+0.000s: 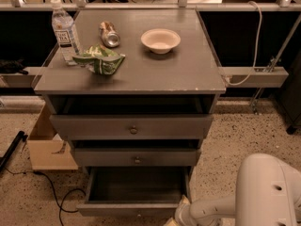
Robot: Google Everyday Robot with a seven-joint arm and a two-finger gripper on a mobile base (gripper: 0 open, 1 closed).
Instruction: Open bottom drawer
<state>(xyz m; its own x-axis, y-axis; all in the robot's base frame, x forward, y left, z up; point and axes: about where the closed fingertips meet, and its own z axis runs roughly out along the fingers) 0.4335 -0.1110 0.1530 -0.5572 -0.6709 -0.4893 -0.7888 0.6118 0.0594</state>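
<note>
Speckled floor (225, 145) open right of cabinet (207, 111); box (47, 149) and cable (56, 197) at left. Bottom drawer (127, 209) pulled out, front near lower frame edge. Tool (178, 216) beside drawer's right front corner, partly cropped; grip state and contact cannot be told.
</note>
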